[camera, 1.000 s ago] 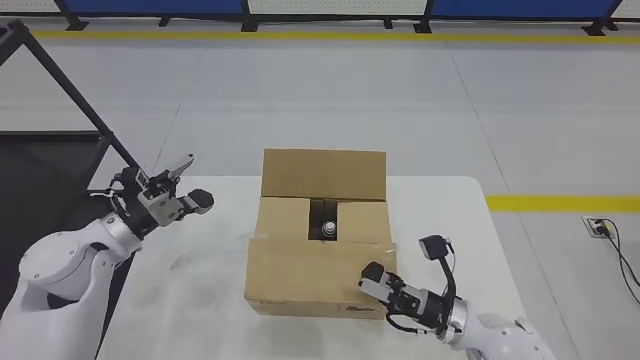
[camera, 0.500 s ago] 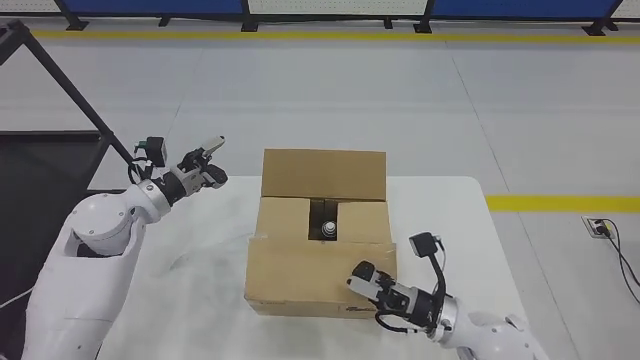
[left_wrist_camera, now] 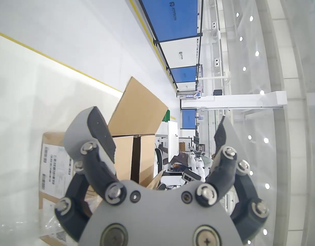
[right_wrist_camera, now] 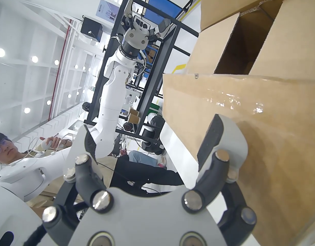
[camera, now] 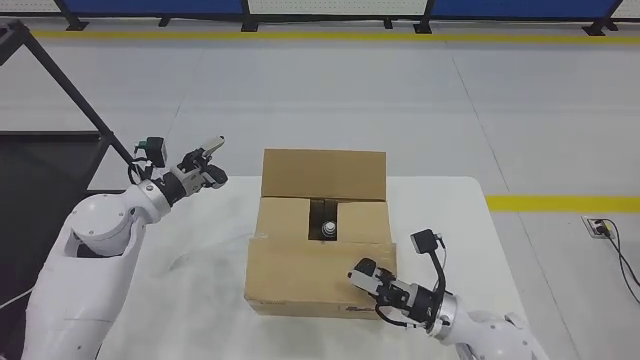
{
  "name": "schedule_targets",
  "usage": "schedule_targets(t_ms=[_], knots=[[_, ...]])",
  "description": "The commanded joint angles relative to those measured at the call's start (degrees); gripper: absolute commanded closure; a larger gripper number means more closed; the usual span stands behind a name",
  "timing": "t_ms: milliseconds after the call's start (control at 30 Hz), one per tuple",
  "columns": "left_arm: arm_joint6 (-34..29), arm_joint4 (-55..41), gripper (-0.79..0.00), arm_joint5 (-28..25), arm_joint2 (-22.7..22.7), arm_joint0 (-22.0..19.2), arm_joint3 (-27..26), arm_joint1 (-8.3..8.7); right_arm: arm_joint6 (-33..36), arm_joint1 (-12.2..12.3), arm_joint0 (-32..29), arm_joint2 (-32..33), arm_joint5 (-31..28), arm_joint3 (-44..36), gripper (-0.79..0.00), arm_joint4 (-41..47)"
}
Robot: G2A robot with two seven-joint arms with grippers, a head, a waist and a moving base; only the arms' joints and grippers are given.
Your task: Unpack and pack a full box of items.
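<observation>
1. Top view: the box (camera: 320, 270) stands mid-tabletop (camera: 200, 280) with its rear flap upright. A dark gap between the inner flaps shows a small white cap (camera: 329, 228), perhaps a bottle's. The left gripper (camera: 214, 160) hangs off the box's far left corner, clear of it, with its fingers spread and nothing between them. The right gripper (camera: 362, 274) is at the box's near right corner.
2. Left wrist view: the left gripper (left_wrist_camera: 162, 134) is wide open and bare. Beyond it is the box (left_wrist_camera: 137, 113), with a white label (left_wrist_camera: 55, 162) of barcodes and fine print on its side. The print is too small to read.
3. Right wrist view: the right gripper (right_wrist_camera: 154, 142) is spread and grasps nothing. One finger (right_wrist_camera: 221, 142) is in front of the box (right_wrist_camera: 249, 103), clear of its taped cardboard. A small printed mark sits at the flap's edge.
</observation>
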Motion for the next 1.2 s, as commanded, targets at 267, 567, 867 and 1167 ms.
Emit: schedule_targets(t_ms=[267, 567, 867, 1167], knots=[[4.12, 6.32, -0.785, -6.57, 6.58, -4.69, 8.31, -1.49, -0.6, 0.0, -0.19, -0.61, 0.24, 0.12, -0.785, 0.82], [3.45, 5.31, -0.785, -19.38, 15.0, -13.74, 24.32, -5.41, -0.2, 0.24, -0.2, -0.22, 0.42, -0.12, -0.785, 0.99], [4.81, 8.08, -0.785, -27.48, 22.73, -21.14, 37.35, -10.32, -0.1, 0.66, -1.91, 1.1, -0.01, -1.29, -0.785, 1.39], [5.01, 7.86, -0.785, -32.69, 25.62, -24.37, 45.05, -13.94, -0.01, 1.02, -3.21, 2.0, -0.09, -2.3, -0.785, 1.33]])
